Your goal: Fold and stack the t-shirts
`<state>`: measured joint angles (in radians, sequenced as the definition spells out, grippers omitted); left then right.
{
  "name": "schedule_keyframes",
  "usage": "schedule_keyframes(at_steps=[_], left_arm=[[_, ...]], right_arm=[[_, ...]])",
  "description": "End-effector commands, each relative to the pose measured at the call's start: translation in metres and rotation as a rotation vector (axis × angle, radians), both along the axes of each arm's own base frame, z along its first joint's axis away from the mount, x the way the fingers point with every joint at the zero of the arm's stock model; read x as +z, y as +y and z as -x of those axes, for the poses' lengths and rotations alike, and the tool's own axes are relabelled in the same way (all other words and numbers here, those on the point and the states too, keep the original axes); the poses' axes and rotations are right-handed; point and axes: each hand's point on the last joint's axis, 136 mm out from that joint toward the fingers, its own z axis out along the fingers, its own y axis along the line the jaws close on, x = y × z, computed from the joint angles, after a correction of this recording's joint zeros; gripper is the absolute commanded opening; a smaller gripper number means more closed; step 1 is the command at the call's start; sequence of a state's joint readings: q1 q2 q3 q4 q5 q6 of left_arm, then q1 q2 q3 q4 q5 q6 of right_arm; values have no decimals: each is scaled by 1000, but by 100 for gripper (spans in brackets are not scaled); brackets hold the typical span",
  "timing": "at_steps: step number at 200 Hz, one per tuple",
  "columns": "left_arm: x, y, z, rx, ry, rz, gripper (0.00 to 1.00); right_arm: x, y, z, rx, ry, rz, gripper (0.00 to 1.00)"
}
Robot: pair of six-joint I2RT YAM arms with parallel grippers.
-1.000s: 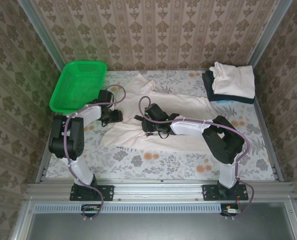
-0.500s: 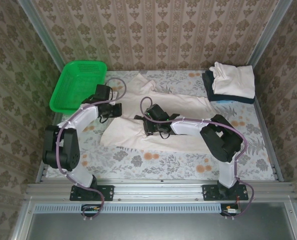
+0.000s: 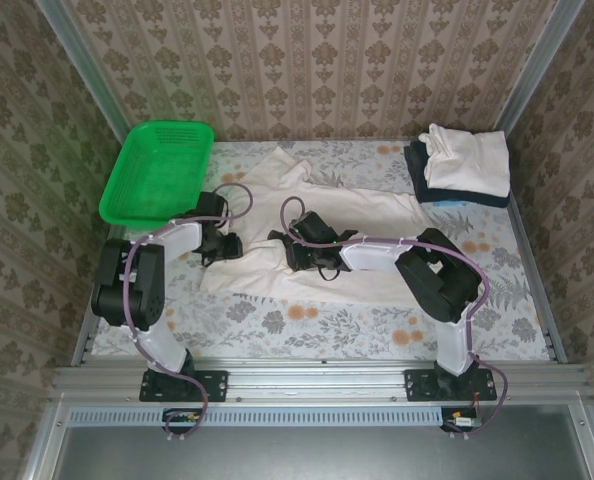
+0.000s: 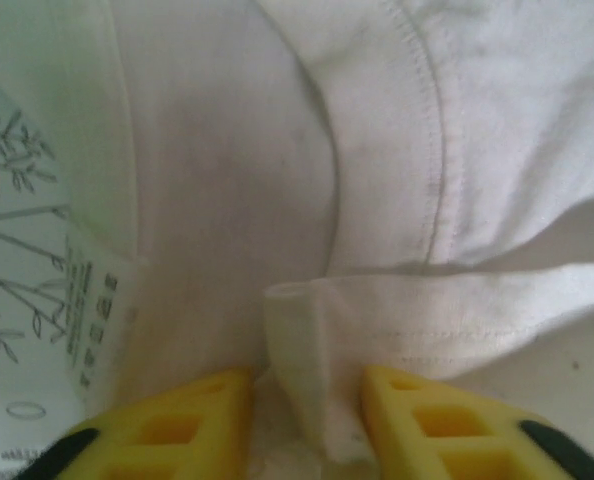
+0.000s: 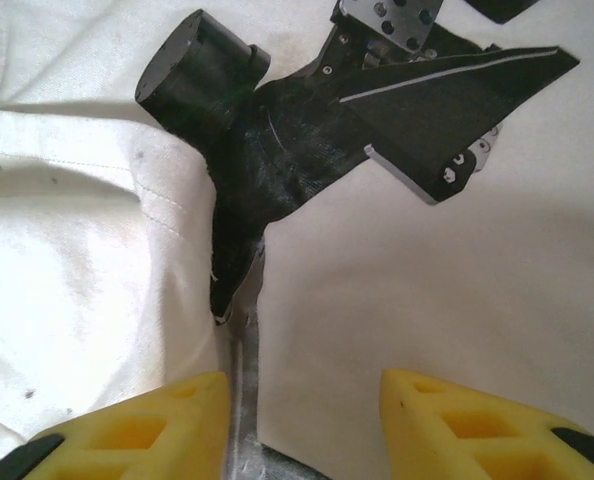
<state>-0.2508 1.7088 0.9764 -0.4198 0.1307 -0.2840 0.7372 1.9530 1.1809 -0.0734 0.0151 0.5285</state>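
**Bench layout, read left to right.** A green plastic mesh basket [image 3: 157,180] is seen at the far-left corner of the floral-covered bench [image 3: 307,318]. Near it, the left claw [image 4: 307,400] is lowered onto the left edge of a soft cream-white cotton t-shirt [image 3: 377,215], which is spread flat across the middle of the bench. In the left wrist view the jaws are set narrowly apart astride a rolled hem [image 4: 312,330]. The hem looks uncompressed and so is judged not yet pinched. A white printed care label [image 4: 85,315] is seen just left of it. Toward the centre, the right claw [image 5: 305,405] is set over the same shirt, moderately wide, with nothing held. At far right, a folded cream-white t-shirt [image 3: 467,160] is stacked upon a folded dark navy t-shirt [image 3: 417,180]. The cloth is judged light, limp and easily bunched. Hold is best taken at a doubled hem or seam, with both layers caught so that the fold is carried evenly.
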Motion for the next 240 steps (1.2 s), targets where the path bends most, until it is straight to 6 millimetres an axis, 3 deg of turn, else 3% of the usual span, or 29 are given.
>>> schedule_keyframes(at_steps=[1, 30, 84, 106, 146, 179, 207, 240], left_arm=[[16, 1, 0, 14, -22, 6, 40], [25, 0, 4, -5, -44, 18, 35], [47, 8, -17, 60, -115, 52, 49], [44, 3, -30, 35, -108, 60, 52], [18, -17, -20, -44, -21, 125, 44], [16, -19, -16, -71, 10, 147, 20], [38, -17, -21, -65, -43, 178, 0], [83, -23, -35, -88, -186, 225, 0]], right_arm=[[17, 14, -8, 1, -10, -78, 46], [17, 28, -21, 7, -7, -93, 45], [7, 46, -39, 14, 10, -90, 42], [-1, 44, -41, -4, 21, -85, 41], [-4, 49, -42, -7, 40, -115, 31], [17, 52, -45, 10, 0, -139, 14], [35, 50, -46, 28, -48, -143, 6], [54, 46, -42, 53, -122, -168, 3]])
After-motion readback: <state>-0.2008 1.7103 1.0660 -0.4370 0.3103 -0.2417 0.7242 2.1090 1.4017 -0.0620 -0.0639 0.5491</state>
